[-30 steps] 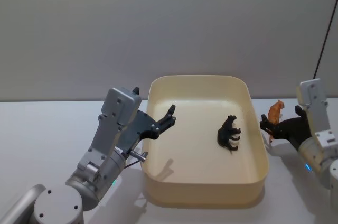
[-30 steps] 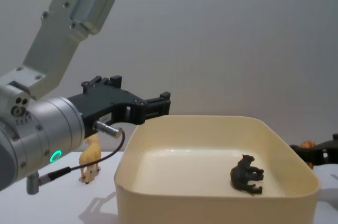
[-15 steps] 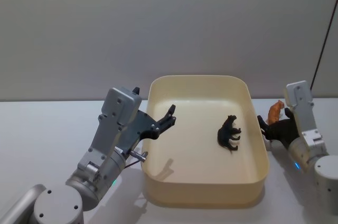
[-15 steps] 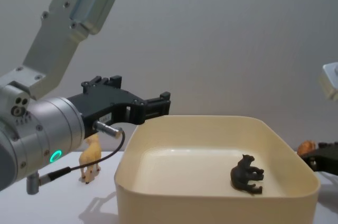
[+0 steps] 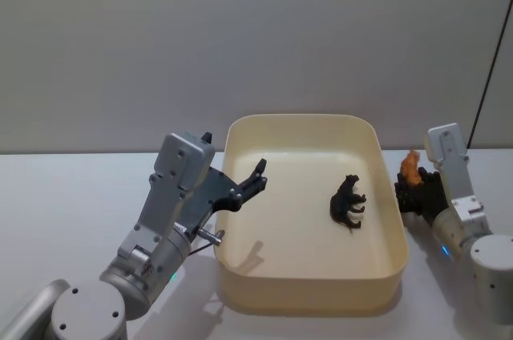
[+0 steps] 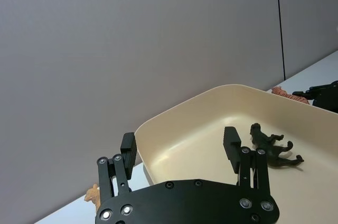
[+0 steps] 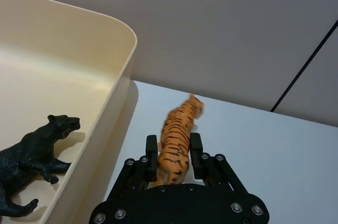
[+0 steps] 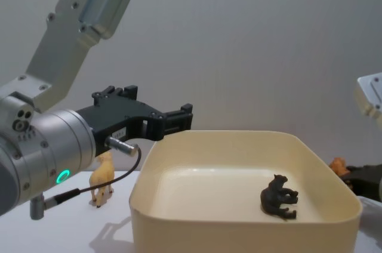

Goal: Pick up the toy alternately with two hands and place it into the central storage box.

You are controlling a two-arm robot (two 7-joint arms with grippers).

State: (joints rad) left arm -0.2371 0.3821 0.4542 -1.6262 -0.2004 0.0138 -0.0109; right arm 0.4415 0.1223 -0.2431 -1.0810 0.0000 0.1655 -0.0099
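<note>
Striped tiger [image 7: 178, 129] tight in right hand [image 7: 174, 149]

A plain grey wall [image 5: 240, 35] runs unbroken behind the white table [image 5: 64, 196] where I work, meeting the tabletop along a straight edge. A thin dark line [image 5: 491, 91] slants down the wall at my far right. The light is soft and even, leaving only faint shadows on the matte tabletop.

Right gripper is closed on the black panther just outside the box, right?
No: the right gripper is closed on the orange tiger just outside the box; the right wrist view shows it. The black panther lies inside the box.
</note>
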